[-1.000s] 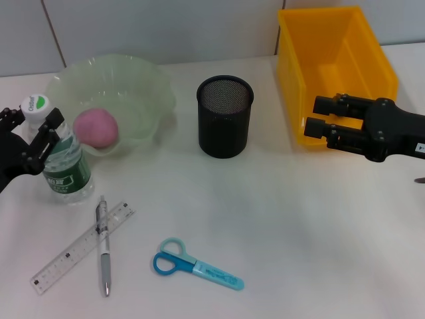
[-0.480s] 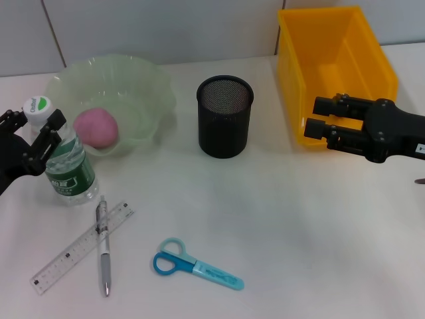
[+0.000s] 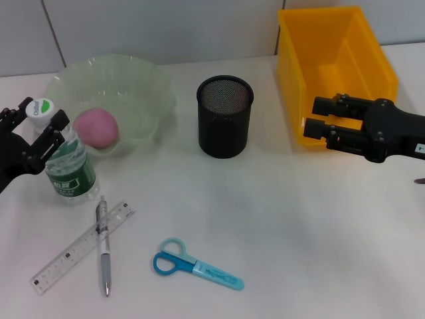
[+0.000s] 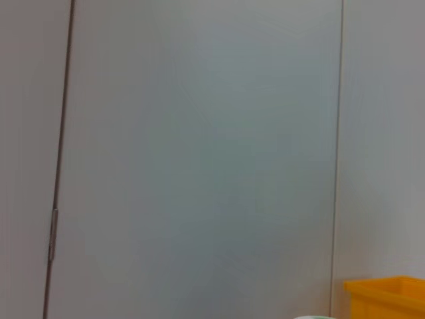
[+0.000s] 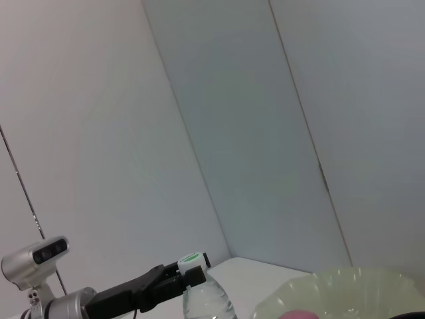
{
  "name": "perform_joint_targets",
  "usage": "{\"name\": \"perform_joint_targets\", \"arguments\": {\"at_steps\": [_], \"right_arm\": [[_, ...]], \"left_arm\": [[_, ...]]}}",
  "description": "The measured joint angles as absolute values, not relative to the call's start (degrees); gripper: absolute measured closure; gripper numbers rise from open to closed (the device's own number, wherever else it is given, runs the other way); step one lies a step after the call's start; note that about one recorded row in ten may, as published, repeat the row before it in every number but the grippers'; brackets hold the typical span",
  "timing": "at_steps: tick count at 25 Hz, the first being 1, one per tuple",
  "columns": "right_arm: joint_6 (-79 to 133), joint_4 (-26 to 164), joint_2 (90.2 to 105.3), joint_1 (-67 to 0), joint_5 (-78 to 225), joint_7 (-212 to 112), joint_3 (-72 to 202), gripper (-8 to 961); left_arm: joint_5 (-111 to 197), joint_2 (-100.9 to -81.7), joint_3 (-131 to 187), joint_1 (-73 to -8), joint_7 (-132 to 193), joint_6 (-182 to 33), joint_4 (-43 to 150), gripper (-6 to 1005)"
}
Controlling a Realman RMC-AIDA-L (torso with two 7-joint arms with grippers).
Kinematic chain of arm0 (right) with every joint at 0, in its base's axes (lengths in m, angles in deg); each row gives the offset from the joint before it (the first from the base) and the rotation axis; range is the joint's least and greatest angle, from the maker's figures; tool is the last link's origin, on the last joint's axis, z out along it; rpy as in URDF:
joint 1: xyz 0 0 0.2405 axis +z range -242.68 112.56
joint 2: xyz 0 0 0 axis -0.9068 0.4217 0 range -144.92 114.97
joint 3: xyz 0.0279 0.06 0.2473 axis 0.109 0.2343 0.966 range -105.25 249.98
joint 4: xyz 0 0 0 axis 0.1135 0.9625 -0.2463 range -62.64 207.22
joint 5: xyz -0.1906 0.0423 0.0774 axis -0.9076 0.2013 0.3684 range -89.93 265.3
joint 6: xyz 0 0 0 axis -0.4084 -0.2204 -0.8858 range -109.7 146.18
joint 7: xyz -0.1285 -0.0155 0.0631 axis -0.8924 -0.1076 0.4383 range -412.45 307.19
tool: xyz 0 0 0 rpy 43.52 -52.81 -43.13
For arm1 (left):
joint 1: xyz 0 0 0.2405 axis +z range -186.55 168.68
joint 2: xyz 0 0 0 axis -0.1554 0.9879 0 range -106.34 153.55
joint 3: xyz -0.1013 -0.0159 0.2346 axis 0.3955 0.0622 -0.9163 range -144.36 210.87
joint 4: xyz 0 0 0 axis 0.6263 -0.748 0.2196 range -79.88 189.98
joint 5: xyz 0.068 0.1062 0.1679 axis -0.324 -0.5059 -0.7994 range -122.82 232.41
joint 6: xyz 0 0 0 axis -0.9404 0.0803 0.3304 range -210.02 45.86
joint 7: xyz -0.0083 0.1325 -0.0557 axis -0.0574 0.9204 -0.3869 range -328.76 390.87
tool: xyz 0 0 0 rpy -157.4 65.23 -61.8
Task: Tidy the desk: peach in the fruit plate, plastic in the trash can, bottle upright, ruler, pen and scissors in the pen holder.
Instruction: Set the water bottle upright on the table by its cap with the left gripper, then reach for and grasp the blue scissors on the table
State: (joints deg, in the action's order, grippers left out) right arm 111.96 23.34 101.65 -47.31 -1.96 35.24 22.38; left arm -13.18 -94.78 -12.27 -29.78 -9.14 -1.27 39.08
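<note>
Head view: my left gripper (image 3: 33, 129), fingers spread, straddles the upright bottle's (image 3: 66, 163) neck beside the fruit plate (image 3: 143, 80) without squeezing; it looks light, slick, tippy, so I'd hold low on the body; right gripper (image 3: 317, 116) open, idle.

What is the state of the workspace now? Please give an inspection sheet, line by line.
Surface: white table, no spills seen.
Job's things: bottle upright beside the fruit plate; peach in the plate; ruler and pen crossed, pen on top; scissors lying flat; pen holder upright; yellow trash can at the far right.
Clutter: no plastic seen.
Grippers: left gripper open around the bottle's neck; right gripper open in front of the trash can.
Cables: nothing seen.
Surroundings: plain wall panels behind the table.
</note>
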Motion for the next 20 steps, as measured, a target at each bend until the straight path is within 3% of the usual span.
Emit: {"name": "perform_joint_targets", "arguments": {"at_steps": [15,20], "right_arm": [[111.8,23.3,101.65,-47.3,-2.0,35.4,22.5,346],[111.7,23.3,101.65,-47.4,-2.0,35.4,22.5,346]], "left_arm": [[-13.3,-94.66,-13.1,-29.4,-11.7,-1.2,37.6,231],[-13.4,-94.51,-15.5,-26.9,-17.7,-0.7,31.9,232]]}}
